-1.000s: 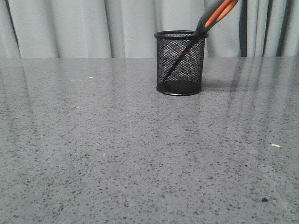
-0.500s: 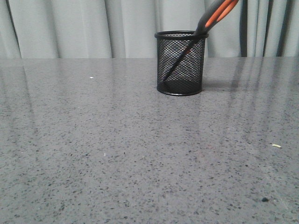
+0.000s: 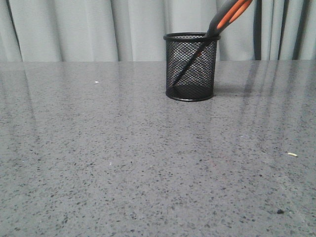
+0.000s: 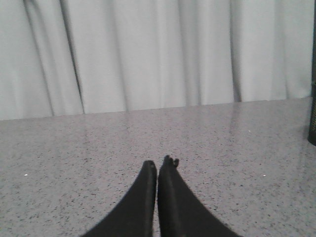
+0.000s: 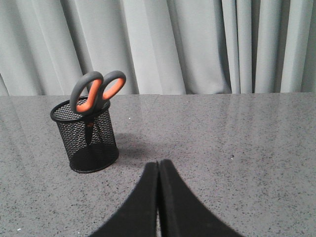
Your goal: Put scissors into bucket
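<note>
The bucket (image 3: 191,66), a black wire-mesh cup, stands upright on the grey speckled table at the far middle. The scissors (image 3: 228,15) stand in it blades down, leaning on the rim, with the black and orange handles sticking out above. Both also show in the right wrist view: the bucket (image 5: 89,140) and the scissors (image 5: 97,91). My right gripper (image 5: 158,163) is shut and empty, well above the table, apart from the bucket. My left gripper (image 4: 159,164) is shut and empty over bare table; a dark sliver of the bucket (image 4: 312,123) shows at that view's edge. Neither gripper shows in the front view.
Grey curtains (image 3: 98,29) hang behind the table's far edge. A small pale scrap (image 3: 292,154) and a dark speck (image 3: 280,211) lie on the table at the near right.
</note>
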`<action>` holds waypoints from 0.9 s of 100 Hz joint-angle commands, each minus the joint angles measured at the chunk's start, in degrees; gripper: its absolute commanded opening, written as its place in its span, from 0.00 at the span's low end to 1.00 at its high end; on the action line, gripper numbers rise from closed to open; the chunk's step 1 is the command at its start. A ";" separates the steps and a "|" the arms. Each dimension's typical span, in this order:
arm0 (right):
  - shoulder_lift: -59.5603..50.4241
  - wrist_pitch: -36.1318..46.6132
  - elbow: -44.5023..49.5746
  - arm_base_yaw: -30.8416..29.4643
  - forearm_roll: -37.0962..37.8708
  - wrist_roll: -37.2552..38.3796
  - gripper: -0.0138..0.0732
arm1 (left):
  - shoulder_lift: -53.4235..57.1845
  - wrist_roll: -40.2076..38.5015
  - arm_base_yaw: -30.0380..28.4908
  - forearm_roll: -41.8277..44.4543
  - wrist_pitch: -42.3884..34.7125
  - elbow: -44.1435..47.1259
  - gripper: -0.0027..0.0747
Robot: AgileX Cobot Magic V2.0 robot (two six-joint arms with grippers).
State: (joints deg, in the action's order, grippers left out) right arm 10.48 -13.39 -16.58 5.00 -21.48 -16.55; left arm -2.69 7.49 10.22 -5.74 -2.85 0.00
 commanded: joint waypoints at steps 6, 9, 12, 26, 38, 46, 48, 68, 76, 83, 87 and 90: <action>0.49 3.99 -1.56 -0.36 0.31 -0.53 0.07 | 3.90 -0.92 -1.74 0.23 0.82 2.33 0.01; 0.49 3.99 -1.56 -0.36 0.31 -0.53 0.07 | 4.75 -0.92 -1.88 0.13 1.50 2.33 0.01; 0.59 3.99 -1.56 -0.36 0.31 -0.53 0.07 | 4.44 -0.92 -2.30 -0.02 1.68 2.33 0.01; 0.69 3.89 -1.56 -0.36 0.31 -0.53 0.07 | 4.45 -0.92 -4.00 -0.36 3.46 2.43 0.01; 0.69 3.89 -1.56 -0.36 0.31 -0.53 0.07 | 4.45 -0.92 -6.32 -2.19 5.85 2.43 0.01; 0.69 3.89 -1.56 -0.36 0.31 -0.53 0.07 | 4.45 -0.92 -6.90 -3.07 7.29 2.43 0.01; 0.69 3.89 -1.56 -0.36 0.31 -0.53 0.07 | 4.45 -0.92 -6.90 -3.07 7.42 2.43 0.01; 0.69 3.89 -1.56 -0.36 0.31 -0.53 0.07 | 4.45 -0.92 -6.90 -3.07 7.69 2.32 0.01; 0.69 3.89 -1.56 -0.36 0.31 -0.53 0.07 | 4.45 -0.92 -6.90 -3.07 7.69 2.32 0.01; 0.69 3.89 -1.56 -0.36 0.31 -0.53 0.07 | 4.45 -0.92 -6.90 -3.07 7.69 2.32 0.01; 0.69 3.89 -1.56 -0.36 0.31 -0.53 0.07 | 4.45 -0.92 -6.90 -3.07 7.69 2.32 0.01; 0.69 3.89 -1.56 -0.36 0.31 -0.53 0.07 | 4.45 -0.92 -6.90 -3.07 7.69 2.32 0.01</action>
State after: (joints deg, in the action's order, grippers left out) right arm 10.48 -13.41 -16.58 5.00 -21.48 -16.55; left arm 0.11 7.10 3.55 -8.20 8.90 0.00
